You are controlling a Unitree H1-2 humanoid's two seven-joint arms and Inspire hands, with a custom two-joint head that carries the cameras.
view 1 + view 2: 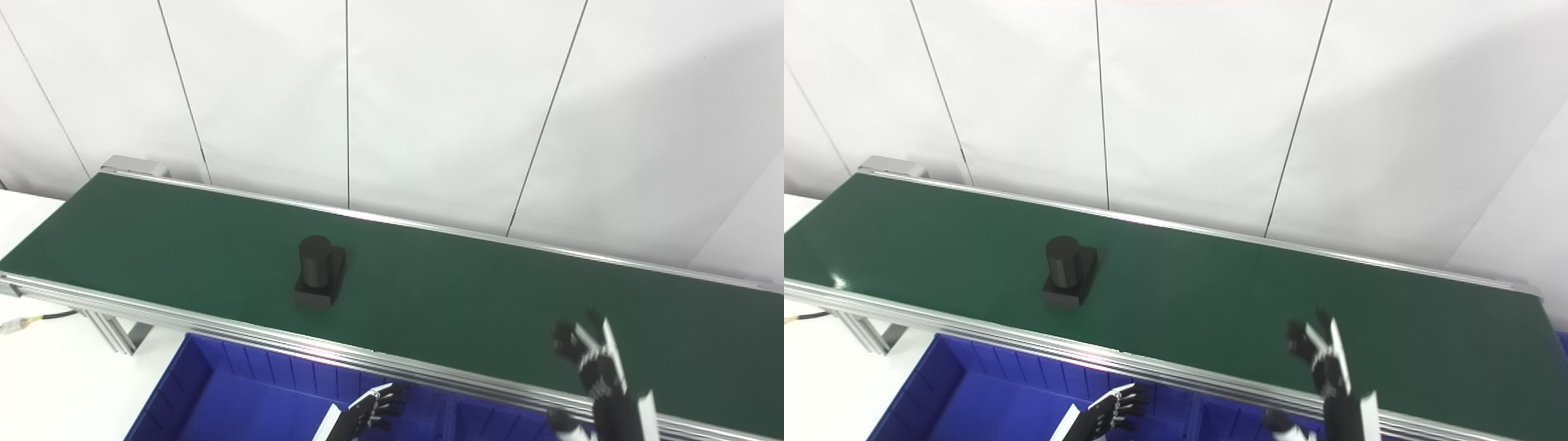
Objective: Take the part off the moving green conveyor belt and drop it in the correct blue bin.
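— What are your fingers doing?

— My right hand [591, 361] is raised at the lower right of the frame, fingers [566, 343] spread apart and holding nothing, above the near side of the green conveyor belt [459, 294]. My left hand [373, 410] sits at the bottom centre, below the belt's near rail and over the blue bin [202, 392]; its fingers [1130, 401] are curled partway and hold nothing that I can see.

— And the part?

— The black part [320, 272], a cylinder upright on a square base, stands on the belt left of centre, well apart from both hands. Nothing stands between it and my right hand but bare belt.

— Anything else around?

— White wall panels [429, 110] behind the belt, a white bench [37, 367] at the lower left with a cable [37, 320] lying on it.

— Do the views differ?

— The right eye view shows the belt's right end; the left eye view cuts it off.
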